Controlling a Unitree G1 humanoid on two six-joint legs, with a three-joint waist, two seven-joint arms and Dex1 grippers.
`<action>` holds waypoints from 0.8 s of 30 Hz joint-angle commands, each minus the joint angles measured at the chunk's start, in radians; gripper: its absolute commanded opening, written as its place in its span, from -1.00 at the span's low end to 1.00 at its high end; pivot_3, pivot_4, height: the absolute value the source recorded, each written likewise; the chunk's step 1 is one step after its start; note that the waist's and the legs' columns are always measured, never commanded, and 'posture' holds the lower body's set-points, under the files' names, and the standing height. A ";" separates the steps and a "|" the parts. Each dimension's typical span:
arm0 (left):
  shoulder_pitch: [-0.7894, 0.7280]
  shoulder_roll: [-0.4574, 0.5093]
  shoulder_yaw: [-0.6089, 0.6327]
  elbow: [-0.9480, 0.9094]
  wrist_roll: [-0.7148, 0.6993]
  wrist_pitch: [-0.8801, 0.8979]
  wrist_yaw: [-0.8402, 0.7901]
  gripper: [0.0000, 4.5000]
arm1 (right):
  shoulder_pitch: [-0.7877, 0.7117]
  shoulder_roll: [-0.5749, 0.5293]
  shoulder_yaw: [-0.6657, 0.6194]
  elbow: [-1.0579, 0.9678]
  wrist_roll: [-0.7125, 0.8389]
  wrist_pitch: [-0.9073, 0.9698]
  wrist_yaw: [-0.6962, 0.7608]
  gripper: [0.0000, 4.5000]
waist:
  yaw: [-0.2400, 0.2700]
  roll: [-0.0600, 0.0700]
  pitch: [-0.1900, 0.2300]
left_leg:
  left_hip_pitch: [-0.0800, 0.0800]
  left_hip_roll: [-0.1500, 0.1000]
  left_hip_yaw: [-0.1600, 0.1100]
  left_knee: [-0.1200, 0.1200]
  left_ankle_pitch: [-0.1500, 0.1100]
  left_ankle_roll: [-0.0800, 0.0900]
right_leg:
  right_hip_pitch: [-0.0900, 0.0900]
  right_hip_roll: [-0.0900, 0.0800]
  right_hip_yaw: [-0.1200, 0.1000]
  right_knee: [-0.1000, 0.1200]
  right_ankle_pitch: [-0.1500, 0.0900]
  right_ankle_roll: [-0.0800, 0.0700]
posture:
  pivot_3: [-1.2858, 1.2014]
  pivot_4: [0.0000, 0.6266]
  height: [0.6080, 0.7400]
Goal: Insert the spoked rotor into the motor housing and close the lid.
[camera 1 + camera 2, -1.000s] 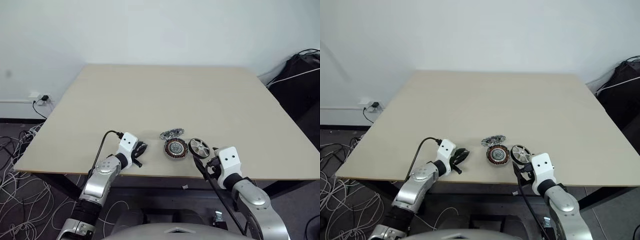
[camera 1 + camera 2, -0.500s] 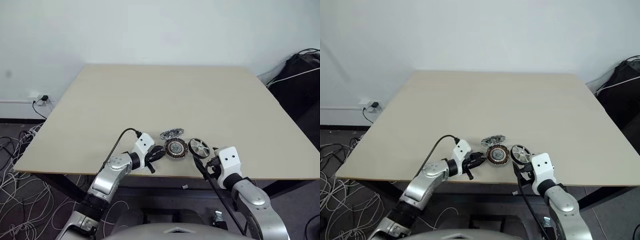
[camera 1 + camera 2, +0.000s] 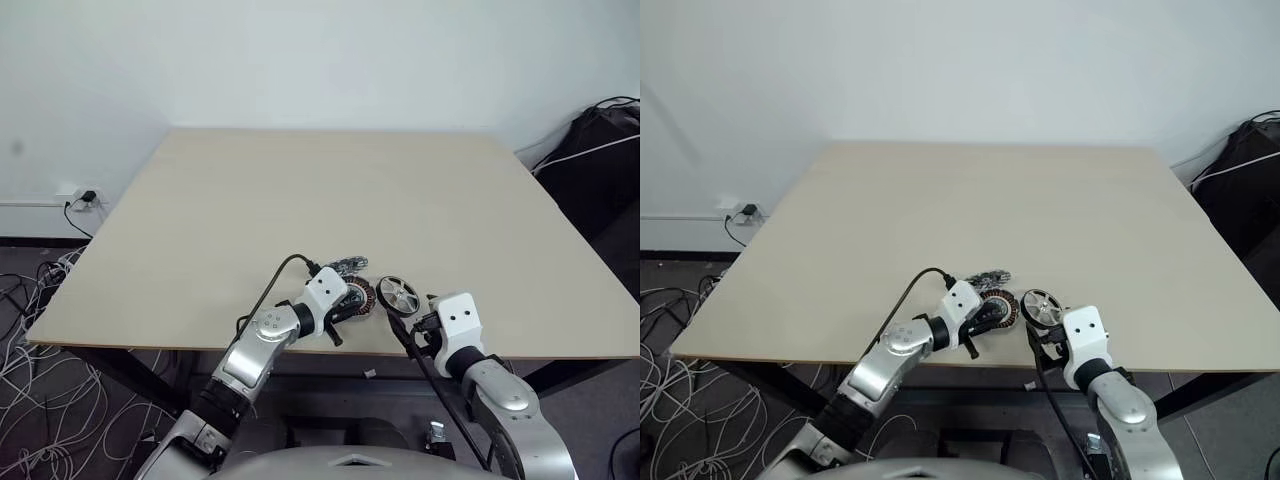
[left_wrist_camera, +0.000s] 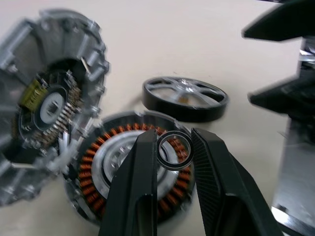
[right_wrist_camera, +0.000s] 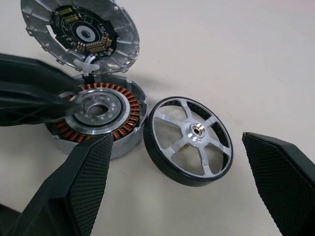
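The left gripper [image 4: 173,147] pinches a small ring [image 4: 174,150] just above the copper disc [image 5: 96,115]. The ring could slip and fall into the disc. The right gripper [image 5: 179,189] is wide open beside the black wheel [image 5: 188,141]. The lid [image 5: 81,33] lies behind. Earlier, the left gripper was farther away.

Wall [image 3: 320,60]: plain white
Table [image 3: 330,200]: pale beige
Floor [image 3: 40,420]: dark, strewn with white cables [image 3: 30,395]
Wall socket [image 3: 72,194]: left
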 commanded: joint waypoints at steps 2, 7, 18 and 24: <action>-0.017 -0.040 -0.014 0.020 0.033 -0.035 0.054 -0.70 | -0.010 0.002 -0.003 -0.041 0.000 -0.012 -0.009 1.00 | 0.000 0.000 0.000 | 0.000 0.000 0.000 0.000 0.000 0.000 | 0.000 0.000 0.000 0.000 0.000 0.000 | 0.03 -1.00 1.00; -0.023 -0.075 0.008 0.051 0.033 0.006 0.098 -0.70 | -0.008 0.003 -0.002 -0.043 0.001 -0.012 -0.011 1.00 | 0.000 0.000 0.000 | 0.000 0.000 0.000 0.000 0.000 0.000 | 0.000 0.000 0.000 0.000 0.000 0.000 | 0.03 -1.00 1.00; -0.029 -0.108 0.047 0.098 0.015 0.060 0.133 -0.70 | -0.009 -0.002 -0.006 -0.044 0.003 -0.012 -0.010 1.00 | 0.000 0.000 0.000 | 0.000 0.000 0.000 0.000 0.000 0.000 | 0.000 0.000 0.000 0.000 0.000 0.000 | 0.03 -1.00 1.00; -0.027 -0.127 0.053 0.101 -0.024 0.076 0.108 -0.70 | -0.009 -0.004 -0.002 -0.047 0.001 -0.012 -0.009 1.00 | 0.000 0.000 0.000 | 0.000 0.000 0.000 0.000 0.000 0.000 | 0.000 0.000 0.000 0.000 0.000 0.000 | 0.03 -1.00 1.00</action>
